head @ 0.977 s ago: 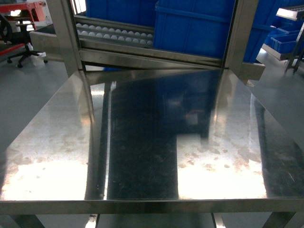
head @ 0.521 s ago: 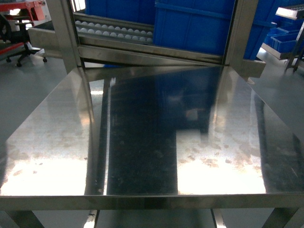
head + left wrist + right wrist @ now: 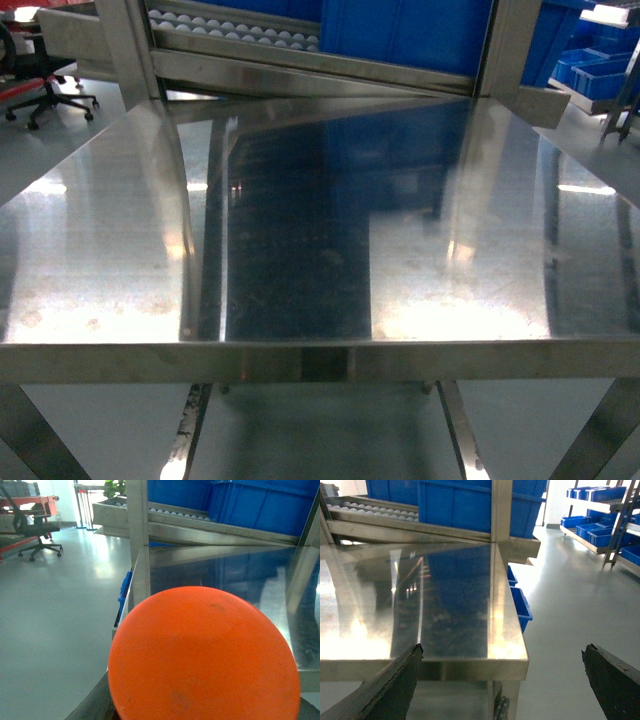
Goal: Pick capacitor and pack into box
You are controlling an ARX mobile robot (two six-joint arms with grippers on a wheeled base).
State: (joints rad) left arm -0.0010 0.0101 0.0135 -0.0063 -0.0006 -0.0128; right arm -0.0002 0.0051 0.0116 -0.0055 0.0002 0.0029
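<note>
Stainless steel counter (image 3: 300,250) filling most of the frame, its surface shiny, with blue and bright reflections and dull smudges near the front edge. Front rim running straight across, slanted legs (image 3: 25,430) and grey floor (image 3: 320,440) below. Behind the far edge, a roller conveyor (image 3: 240,35) with white rollers, sloping down to the right between two steel posts. Large blue bin (image 3: 400,30) on it. Office chair (image 3: 40,80) at upper left; smaller blue bins (image 3: 590,70) on shelving at upper right.

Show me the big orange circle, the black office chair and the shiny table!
orange disc (image 3: 202,655): left wrist view, middle of its face.
office chair (image 3: 36,532): left wrist view, its seat.
steel table (image 3: 110,230): head view, bare left part of top.
</note>
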